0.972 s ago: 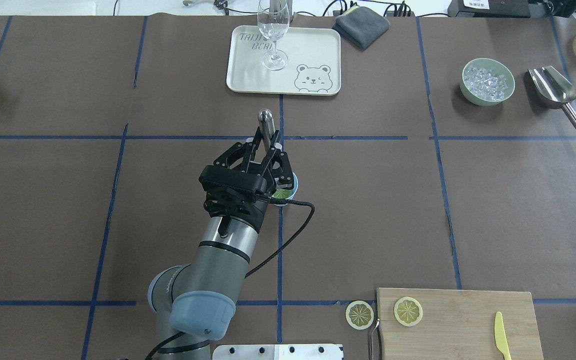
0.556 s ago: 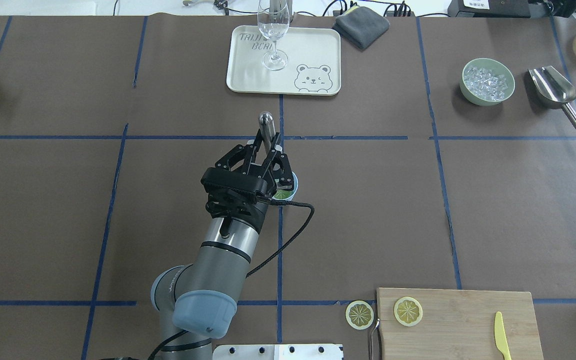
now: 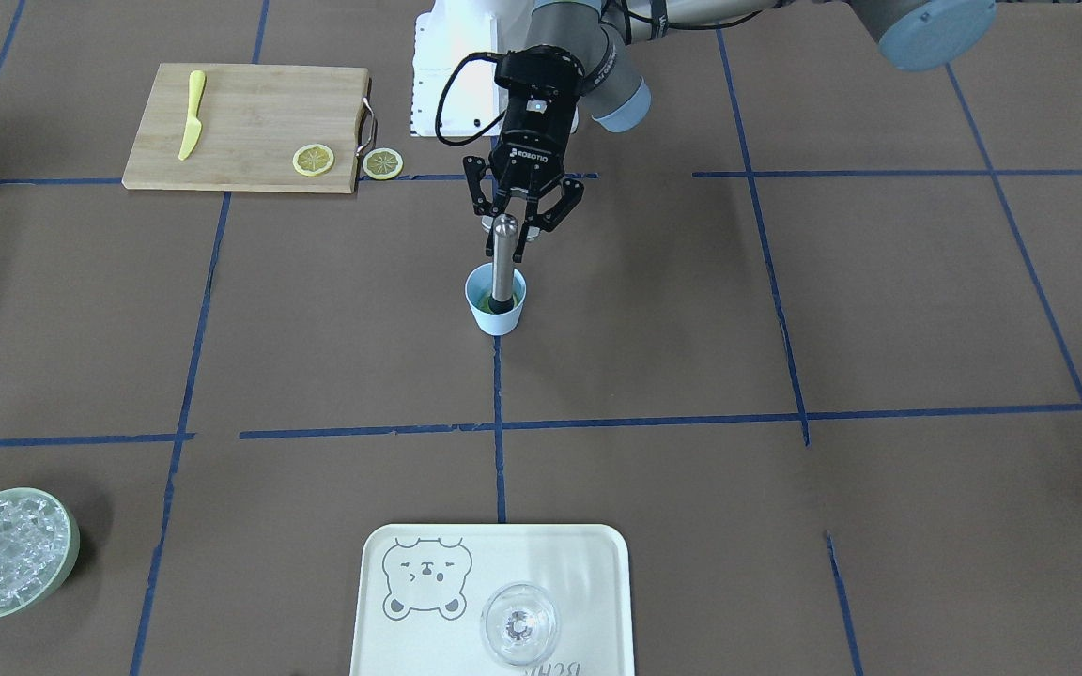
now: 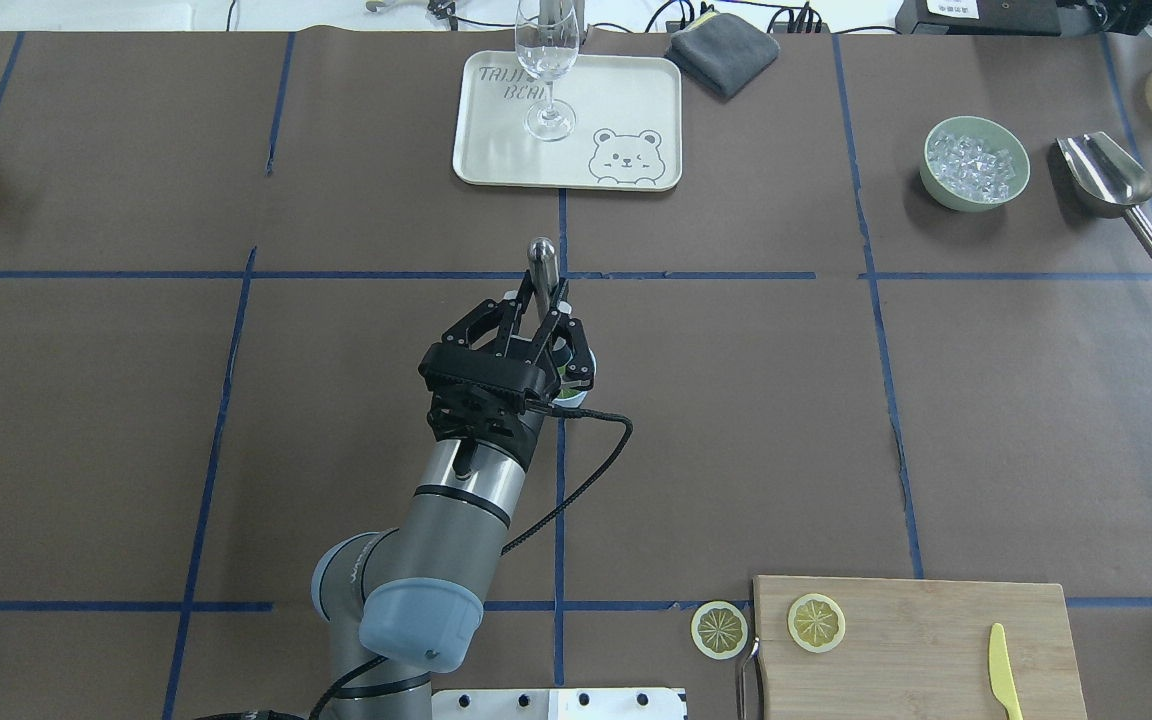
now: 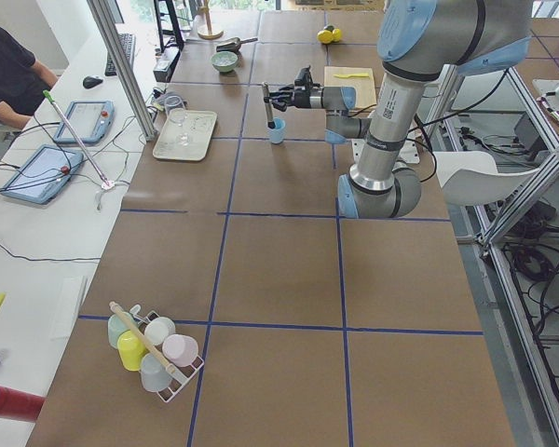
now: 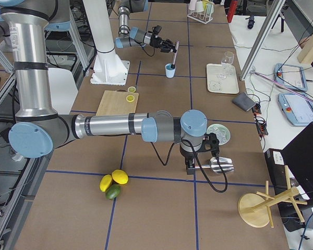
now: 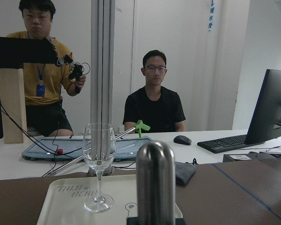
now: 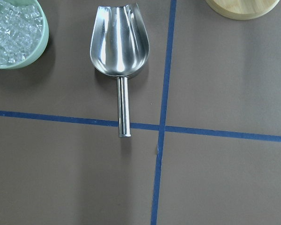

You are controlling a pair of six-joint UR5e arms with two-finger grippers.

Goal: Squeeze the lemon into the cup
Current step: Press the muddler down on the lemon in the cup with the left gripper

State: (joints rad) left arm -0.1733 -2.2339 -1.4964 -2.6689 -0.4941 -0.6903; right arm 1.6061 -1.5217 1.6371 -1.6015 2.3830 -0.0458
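Note:
The light-blue cup point(image 3: 495, 317) stands near the table's middle. A greenish lemon slice point(image 3: 484, 301) lies inside it. My left gripper point(image 3: 515, 228) is shut on a steel muddler rod point(image 3: 502, 253) whose lower end is down in the cup on the slice. In the overhead view the left gripper point(image 4: 540, 318) covers most of the cup, and the rod's top point(image 4: 542, 254) sticks out beyond it. The rod point(image 7: 154, 183) fills the bottom centre of the left wrist view. My right gripper point(image 6: 190, 165) shows only in the exterior right view, over a steel scoop point(image 8: 120, 44); the gripper is open.
Two more lemon slices lie near me, one on the table point(image 4: 719, 629) and one on the wooden board point(image 4: 816, 621) beside a yellow knife point(image 4: 1004, 671). A tray point(image 4: 626, 90) with a wine glass point(image 4: 546, 70) stands at the far side. The green ice bowl point(image 4: 974, 164) is at the far right.
My left gripper has come down a little with the rod and now covers more of the cup. The rod's top has moved down.

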